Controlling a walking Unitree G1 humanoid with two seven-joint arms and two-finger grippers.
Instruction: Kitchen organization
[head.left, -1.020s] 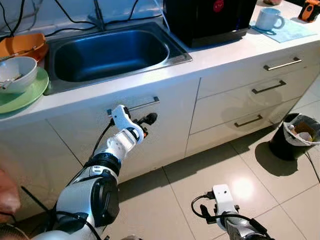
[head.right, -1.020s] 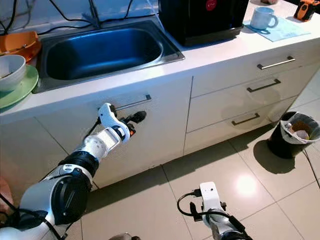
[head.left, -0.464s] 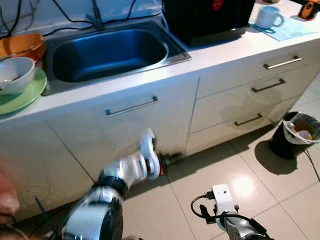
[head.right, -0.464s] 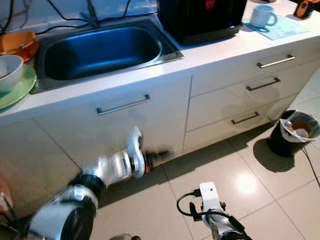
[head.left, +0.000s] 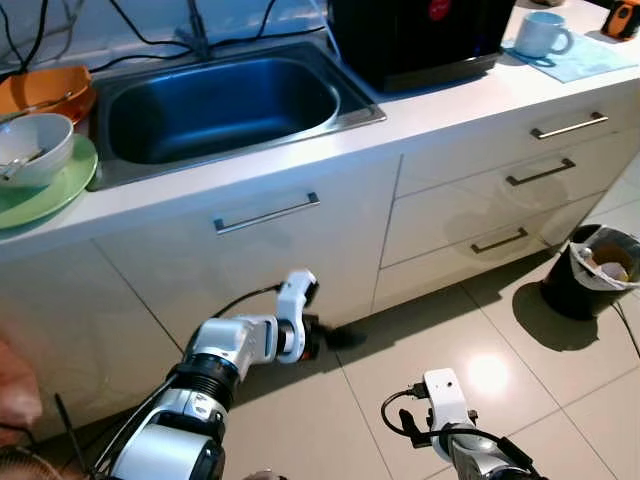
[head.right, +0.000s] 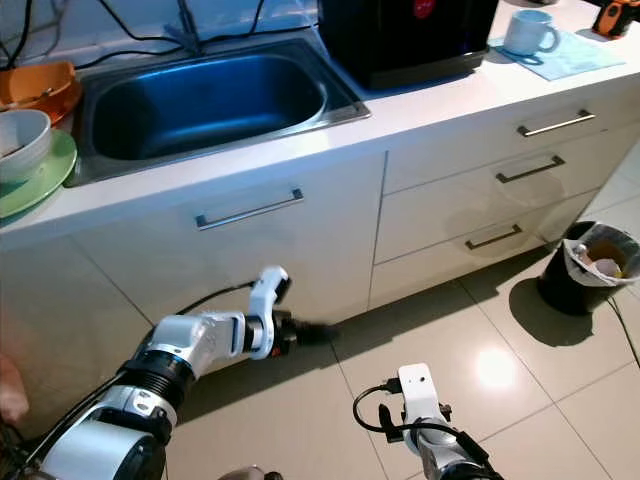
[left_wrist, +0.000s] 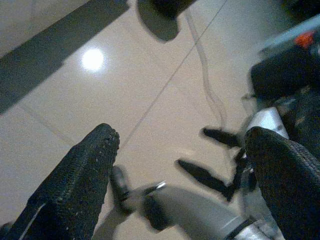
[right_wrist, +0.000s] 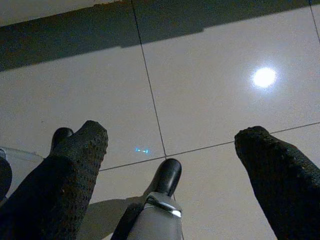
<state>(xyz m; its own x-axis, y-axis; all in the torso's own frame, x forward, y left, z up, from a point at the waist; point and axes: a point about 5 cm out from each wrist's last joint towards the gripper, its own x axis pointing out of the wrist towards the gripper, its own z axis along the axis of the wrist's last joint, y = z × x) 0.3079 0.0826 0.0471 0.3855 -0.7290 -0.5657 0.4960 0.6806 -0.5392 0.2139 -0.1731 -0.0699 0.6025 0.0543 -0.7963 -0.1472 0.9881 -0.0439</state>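
Two-fold holding nothing, fingers wide apart on left gripper (head.left: 338, 337) & right gripper (right_wrist: 172, 137); neither gripping door handle (head.left: 266, 213).

White bowl (head.left: 33, 146) upright on green plate (head.left: 45, 196) – tabletop, left of sink (head.left: 222, 105). Orange bowl (head.left: 45, 91) behind. Light blue mug (head.left: 541, 35) upright on blue cloth (head.left: 585, 60), far right.

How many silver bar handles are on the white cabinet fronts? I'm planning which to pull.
4: one long silver bar handle on the door under the sink, and three stacked on the drawers to its right: top, middle, bottom.
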